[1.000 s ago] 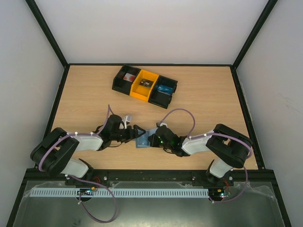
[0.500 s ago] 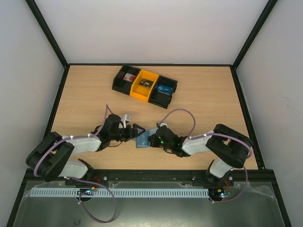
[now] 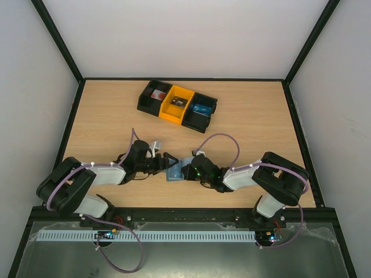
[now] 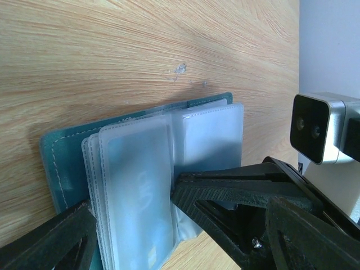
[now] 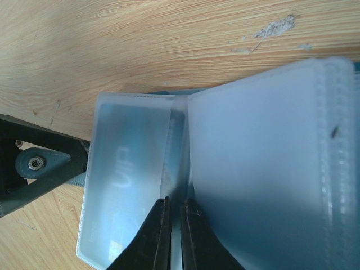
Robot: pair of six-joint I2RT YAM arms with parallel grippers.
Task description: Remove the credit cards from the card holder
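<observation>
Near the front of the wooden counter: slate-blue card holder, wedged between left tool and right tool, both reaching it from opposite sides. Farther back, well apart: black-and-yellow compartment tray, bright blue item in its right-hand bin.

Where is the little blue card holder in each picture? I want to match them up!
Top view: the card holder is small, low in the middle.
Left wrist view: it lies open from the lower left to the middle, with its clear pockets showing.
Right wrist view: it fills the middle and right.
Shared landmark: the wooden table lies under it in all three.
</observation>
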